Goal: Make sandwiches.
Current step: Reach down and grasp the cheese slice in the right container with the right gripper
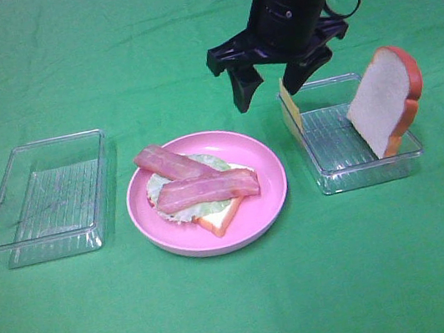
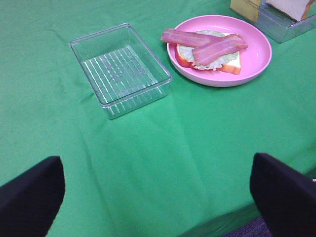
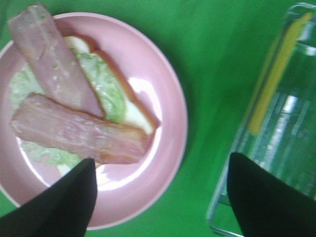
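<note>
On the pink plate lies a bread slice topped with pale-green lettuce and two bacon strips. They also show in the left wrist view and the right wrist view. A second bread slice leans upright in the right clear tray. A thin yellow cheese slice stands against that tray's left wall and shows in the right wrist view. My right gripper is open and empty, hovering above the gap between plate and right tray. My left gripper is open and empty, high over the cloth.
An empty clear ribbed tray sits left of the plate, also in the left wrist view. Green cloth covers the table. The table's near edge shows in the left wrist view.
</note>
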You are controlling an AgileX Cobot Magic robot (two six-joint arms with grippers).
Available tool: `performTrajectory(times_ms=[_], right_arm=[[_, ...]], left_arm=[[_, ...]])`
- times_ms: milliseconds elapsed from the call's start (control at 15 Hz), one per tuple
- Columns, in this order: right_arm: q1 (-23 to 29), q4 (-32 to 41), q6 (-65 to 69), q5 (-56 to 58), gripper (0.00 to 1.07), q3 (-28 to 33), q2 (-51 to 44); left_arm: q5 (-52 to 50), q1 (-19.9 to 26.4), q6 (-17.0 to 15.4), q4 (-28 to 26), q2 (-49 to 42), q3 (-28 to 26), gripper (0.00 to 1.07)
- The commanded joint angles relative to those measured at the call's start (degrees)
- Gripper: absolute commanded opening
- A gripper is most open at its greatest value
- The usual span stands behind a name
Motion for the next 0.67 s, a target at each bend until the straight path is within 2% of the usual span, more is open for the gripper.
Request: performTrajectory(times_ms=[67, 267, 667], right_arm=[[-0.4, -7.05, 2.06, 5.79, 0.7, -4.58, -0.06], [-0.52, -8.94, 2.06, 6.25, 0.7, -9.97, 2.35], [-4.3, -6.99, 3.09, 5.84, 0.7, -13.98, 10.03]], left_arm=[[-0.57, -0.11, -0.06, -0.11, -0.4, 0.29, 0.97], [-0.57, -0.11, -0.06, -0.11, -0.4, 0.29, 0.97], [-0.57, -0.11, -0.06, 0.0, -0.4, 0.29, 0.97]])
